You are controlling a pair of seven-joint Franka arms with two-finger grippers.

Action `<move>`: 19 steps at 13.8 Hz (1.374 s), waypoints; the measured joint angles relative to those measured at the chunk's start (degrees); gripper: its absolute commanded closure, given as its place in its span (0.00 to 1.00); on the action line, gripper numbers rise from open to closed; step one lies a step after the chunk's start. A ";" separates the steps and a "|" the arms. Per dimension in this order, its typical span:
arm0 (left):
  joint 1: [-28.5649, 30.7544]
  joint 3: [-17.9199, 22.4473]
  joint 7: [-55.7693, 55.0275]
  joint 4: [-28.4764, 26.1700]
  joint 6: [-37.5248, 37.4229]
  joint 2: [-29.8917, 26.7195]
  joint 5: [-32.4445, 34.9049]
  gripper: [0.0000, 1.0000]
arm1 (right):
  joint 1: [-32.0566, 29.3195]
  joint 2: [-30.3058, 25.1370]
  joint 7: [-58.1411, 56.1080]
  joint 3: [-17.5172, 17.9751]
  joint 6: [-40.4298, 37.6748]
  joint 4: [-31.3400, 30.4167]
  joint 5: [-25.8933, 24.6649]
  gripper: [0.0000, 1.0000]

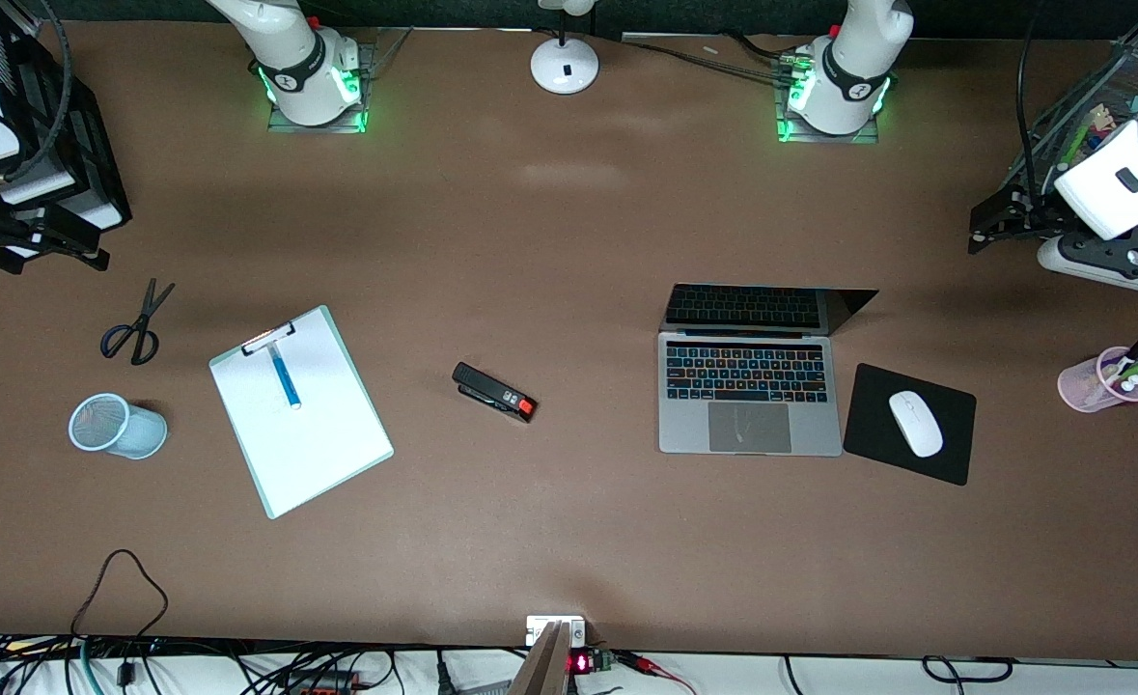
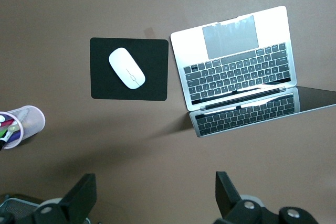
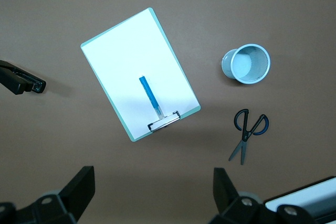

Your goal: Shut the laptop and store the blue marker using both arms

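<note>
The silver-grey laptop (image 1: 750,396) (image 2: 236,61) stands open on the table toward the left arm's end, its screen upright. The blue marker (image 1: 285,376) (image 3: 148,94) lies on the white clipboard (image 1: 322,444) (image 3: 126,56), its tip near the clip. My left gripper (image 1: 998,227) (image 2: 156,187) hangs open and empty above bare table at the left arm's end. My right gripper (image 1: 52,253) (image 3: 153,182) hangs open and empty above bare table at the right arm's end, close to the scissors.
A light-blue mesh cup (image 1: 115,425) and scissors (image 1: 134,328) lie beside the clipboard. A black stapler (image 1: 494,392) sits mid-table. A white mouse (image 1: 916,423) rests on a black pad (image 1: 877,444) beside the laptop. A pink cup of pens (image 1: 1104,378) stands at the left arm's end.
</note>
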 measured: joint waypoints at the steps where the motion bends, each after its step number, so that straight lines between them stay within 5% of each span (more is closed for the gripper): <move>1: 0.00 0.00 0.00 0.00 0.00 0.00 0.00 0.00 | 0.00 0.00 0.00 0.00 -0.03 0.00 0.00 0.00; 17: 0.11 0.23 -0.19 0.07 -4.02 0.89 0.00 0.00 | 0.34 2.37 -3.09 0.05 0.30 -2.08 0.01 0.00; 19: 0.12 0.23 -0.21 0.55 -3.98 2.60 0.00 0.20 | 1.02 3.48 -3.12 0.10 3.32 -4.06 0.01 0.00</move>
